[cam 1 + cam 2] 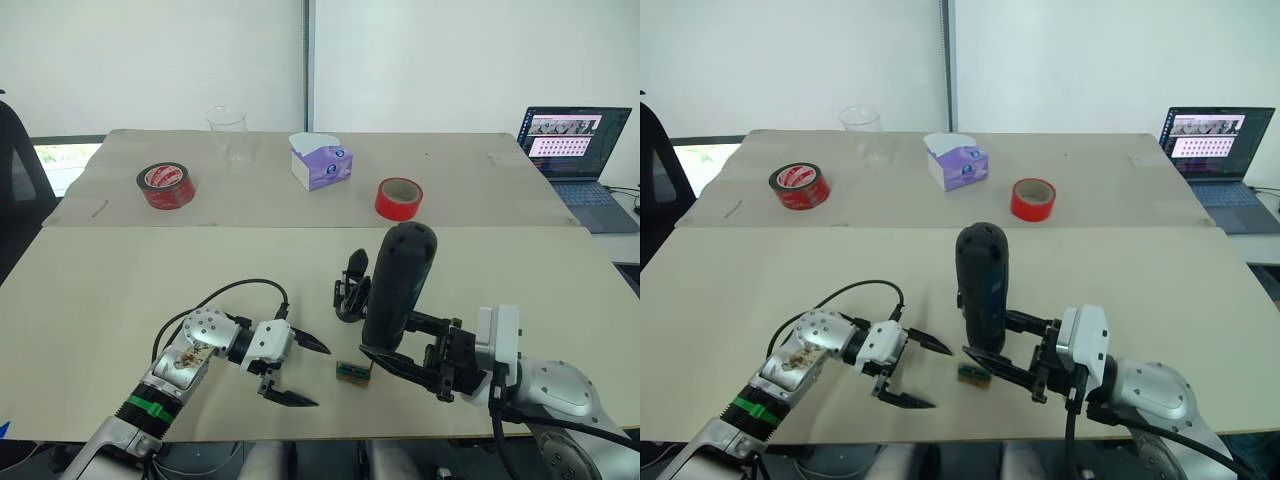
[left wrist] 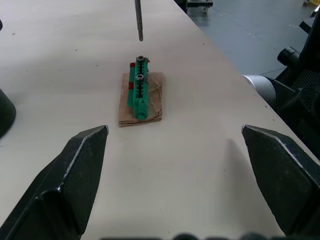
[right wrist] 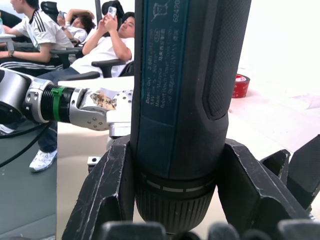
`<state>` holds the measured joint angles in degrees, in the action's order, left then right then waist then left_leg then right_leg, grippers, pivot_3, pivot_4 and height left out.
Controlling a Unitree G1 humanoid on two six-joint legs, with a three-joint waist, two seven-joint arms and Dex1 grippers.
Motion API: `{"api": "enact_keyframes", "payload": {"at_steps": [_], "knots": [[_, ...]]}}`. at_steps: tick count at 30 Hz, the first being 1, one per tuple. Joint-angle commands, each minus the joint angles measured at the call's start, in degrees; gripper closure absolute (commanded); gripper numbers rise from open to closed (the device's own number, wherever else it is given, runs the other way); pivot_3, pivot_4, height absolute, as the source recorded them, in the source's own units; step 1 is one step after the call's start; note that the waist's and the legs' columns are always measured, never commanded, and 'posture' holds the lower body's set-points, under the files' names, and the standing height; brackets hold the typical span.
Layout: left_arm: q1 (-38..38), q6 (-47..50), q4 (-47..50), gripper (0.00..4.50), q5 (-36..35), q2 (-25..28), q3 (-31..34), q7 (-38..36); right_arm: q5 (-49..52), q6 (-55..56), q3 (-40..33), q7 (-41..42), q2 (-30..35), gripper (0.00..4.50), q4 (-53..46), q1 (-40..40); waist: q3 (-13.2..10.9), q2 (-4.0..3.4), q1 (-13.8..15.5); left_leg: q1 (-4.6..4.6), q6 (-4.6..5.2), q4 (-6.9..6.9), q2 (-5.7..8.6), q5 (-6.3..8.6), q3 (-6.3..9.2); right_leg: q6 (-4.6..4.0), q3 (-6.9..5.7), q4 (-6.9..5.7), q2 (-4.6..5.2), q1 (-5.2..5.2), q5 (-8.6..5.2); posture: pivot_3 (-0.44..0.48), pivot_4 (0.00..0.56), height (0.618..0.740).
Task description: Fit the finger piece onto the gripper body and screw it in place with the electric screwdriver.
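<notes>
The right gripper (image 1: 1005, 352) clamps the electric screwdriver (image 1: 982, 285) upright, bit hovering over the green screw tray (image 2: 139, 93); the left gripper (image 1: 300, 372) gapes empty beside that tray, the gripper body (image 1: 351, 288) just behind it. Likely next: collecting a screw.

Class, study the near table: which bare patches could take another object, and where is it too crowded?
Free: the near table left of the left tool, and the strip beyond the gripper body up to the table seam. Crowded: the front centre, where the open left tool, the small green tray, the upright electric screwdriver and the right tool gripping it cluster.
</notes>
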<state>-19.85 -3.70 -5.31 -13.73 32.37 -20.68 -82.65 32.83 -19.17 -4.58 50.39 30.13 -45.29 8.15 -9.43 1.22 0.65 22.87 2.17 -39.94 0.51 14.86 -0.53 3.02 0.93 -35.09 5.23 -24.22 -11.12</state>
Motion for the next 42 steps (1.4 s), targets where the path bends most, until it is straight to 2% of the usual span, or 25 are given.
{"api": "enact_keyframes", "payload": {"at_steps": [1, 12, 22, 28, 31, 37, 39, 42], "knots": [[-0.67, 3.73, 3.92, 0.00, -2.83, -0.18, 1.41, 0.47, 2.35, 1.80, -0.12, -0.33, 0.47, 2.61, -2.11, -1.54, 0.00, 0.00, -0.02, -0.01, 0.00, 0.00, -0.01, 0.00, 0.00, 0.00, 0.00, -0.01, -0.01, 0.00, 0.00, 0.000, 0.150, 0.740], [-0.96, 7.06, 9.44, 0.00, -3.35, 1.69, 2.46, 1.51, 2.30, 2.17, 1.43, -0.61, 1.37, 2.61, -0.94, -2.82, 0.00, 0.00, 0.01, -0.01, 0.00, 0.00, -0.02, 0.00, 0.01, 0.00, 0.00, -0.01, -0.02, 0.00, 0.00, 0.000, 0.150, 0.740], [-3.16, 20.66, 24.76, 0.00, -7.07, 3.39, 2.81, 5.94, 1.54, 2.56, 1.83, -0.99, 1.51, 2.61, 0.13, -3.80, 0.00, 0.00, -0.02, -0.01, 0.00, 0.00, -0.02, 0.00, 0.01, 0.01, 0.00, 0.00, -0.03, 0.01, -0.01, 0.000, 0.150, 0.740], [-3.23, 24.56, 28.60, 0.00, -7.72, 4.23, 2.29, 7.91, 2.04, 2.23, 1.77, -1.05, 1.86, 2.61, 0.15, -4.03, 0.00, 0.01, -0.02, -0.01, 0.00, 0.01, -0.02, 0.00, 0.01, 0.01, 0.00, 0.01, -0.04, 0.01, -0.01, 0.000, 0.150, 0.740], [-2.27, 23.84, 28.25, 0.00, -6.84, 4.87, 1.81, 7.94, 2.27, 2.07, 1.73, -1.15, 1.92, 2.61, 0.00, -4.01, 0.00, 0.00, -0.02, -0.02, 0.00, 0.01, -0.02, 0.00, 0.01, 0.01, 0.00, 0.00, -0.05, 0.02, -0.02, 0.000, 0.150, 0.740], [-0.23, 16.69, 21.51, 0.00, -2.58, 6.76, 0.69, 6.28, 2.61, 1.88, 1.67, -1.29, 2.03, 2.61, -0.38, -3.59, 0.00, 0.00, -0.01, -0.03, 0.00, 0.03, -0.02, 0.00, 0.01, -0.01, 0.00, 0.01, -0.05, 0.00, -0.02, 0.000, 0.150, 0.740], [0.07, 13.99, 18.83, 0.00, -1.65, 6.43, 0.48, 5.84, 2.69, 1.80, 1.69, -1.36, 2.07, 2.61, -0.49, -3.53, 0.00, 0.00, 0.07, -0.02, 0.00, 0.03, -0.02, 0.00, 0.01, -0.02, -0.01, 0.01, -0.05, 0.00, -0.03, 0.000, 0.150, 0.740], [-3.71, 9.94, 10.15, 0.00, 0.33, 3.55, -0.66, 5.08, 2.34, 2.10, 1.72, -1.15, 2.21, 2.61, -0.32, -3.50, -0.01, 0.01, 0.24, -0.02, 0.00, 0.02, -0.01, 0.00, 0.01, -0.01, -0.01, 0.03, -0.02, 0.02, -0.03, 0.000, 0.150, 0.740]]}}
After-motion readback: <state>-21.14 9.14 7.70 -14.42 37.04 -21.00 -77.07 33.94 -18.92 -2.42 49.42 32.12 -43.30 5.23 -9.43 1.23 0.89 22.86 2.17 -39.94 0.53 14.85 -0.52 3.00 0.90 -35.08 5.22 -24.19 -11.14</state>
